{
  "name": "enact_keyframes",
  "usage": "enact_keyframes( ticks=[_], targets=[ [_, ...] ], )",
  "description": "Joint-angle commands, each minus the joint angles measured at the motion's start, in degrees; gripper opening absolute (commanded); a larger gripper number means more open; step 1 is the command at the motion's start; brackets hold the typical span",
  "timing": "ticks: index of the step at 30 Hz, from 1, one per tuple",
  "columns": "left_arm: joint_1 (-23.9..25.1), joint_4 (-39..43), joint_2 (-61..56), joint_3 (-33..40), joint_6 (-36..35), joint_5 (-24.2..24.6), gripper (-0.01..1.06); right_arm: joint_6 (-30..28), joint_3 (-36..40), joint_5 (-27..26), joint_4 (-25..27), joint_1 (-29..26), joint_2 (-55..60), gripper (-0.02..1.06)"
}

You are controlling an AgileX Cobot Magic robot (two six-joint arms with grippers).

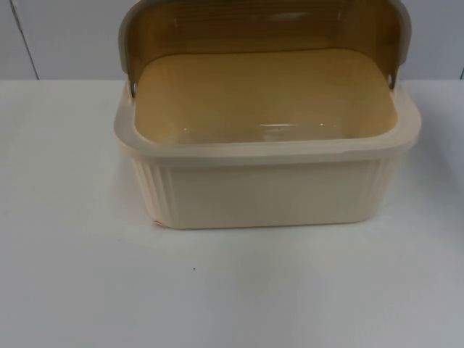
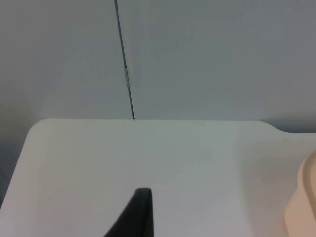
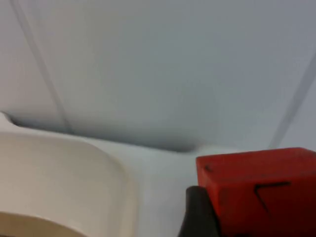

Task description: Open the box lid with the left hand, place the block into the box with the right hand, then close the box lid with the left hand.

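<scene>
Right gripper (image 3: 232, 217): I had its fingers pinching the red block (image 3: 259, 190), raised off the desk (image 3: 163, 163) just beside the cream box (image 1: 268, 192), presumably staged for the drop. Box interior held nothing; its amber lid (image 1: 261, 29) stood swung back, so opening looked done. Left gripper (image 2: 136, 217) waited over bare desk, box rim off to one side; I couldn't tell its fingers' spread.
</scene>
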Motion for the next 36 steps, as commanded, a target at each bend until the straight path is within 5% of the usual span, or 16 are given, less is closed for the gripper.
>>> enact_keyframes(
  ticks=[1,16,23,31,36],
  targets=[
    [0.28,-0.45,-0.02,0.30,-0.25,-0.36,1.05,-1.38,-3.69,-0.36,-0.15,5.15,-0.90,0.00],
    [0.28,-0.45,-0.02,0.30,-0.25,-0.36,1.05,-2.46,-5.49,-10.23,-0.04,21.40,1.71,0.00],
    [0.28,-0.34,-0.02,0.30,-0.25,-0.36,1.05,-3.28,-5.35,-10.44,0.08,26.45,4.88,0.00],
    [0.28,-0.23,-0.02,0.30,0.01,-0.36,1.05,-0.12,5.12,-17.61,0.08,28.77,5.07,0.00],
    [0.28,-0.23,-0.02,0.30,0.18,-0.36,1.05,-0.12,15.64,-26.94,0.08,28.77,5.07,0.00]
  ],
)
